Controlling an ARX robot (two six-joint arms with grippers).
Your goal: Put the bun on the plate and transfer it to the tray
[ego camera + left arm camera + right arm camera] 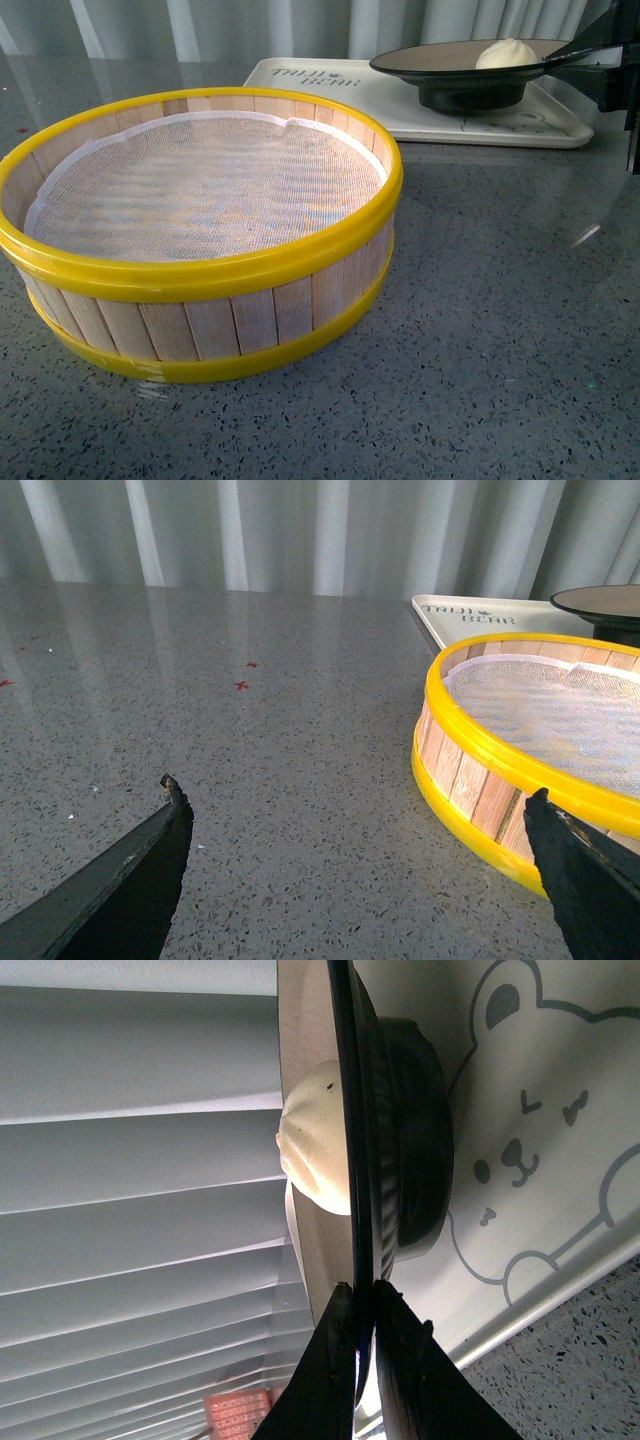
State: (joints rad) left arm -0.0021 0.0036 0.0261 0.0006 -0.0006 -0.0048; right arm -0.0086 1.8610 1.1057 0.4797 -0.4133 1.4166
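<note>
The cream-white bun point(507, 54) lies in the black plate point(440, 62), which is over the cream tray point(400, 115) at the back right; whether its foot touches the tray I cannot tell. My right gripper point(560, 55) is shut on the plate's right rim. In the right wrist view its fingers point(395, 1360) pinch the thin rim of the plate point(345, 1110), with the bun point(310, 1155) on one side and the tray's bear drawing point(520, 1150) on the other. My left gripper point(355, 795) hangs open over bare countertop, nothing between its fingers.
A yellow-rimmed wooden steamer basket point(195, 235) with a white cloth liner stands at the front left, close to the left gripper's one finger point(580, 870). Grey speckled countertop point(500, 330) extends to the right and front. White curtain folds hang behind.
</note>
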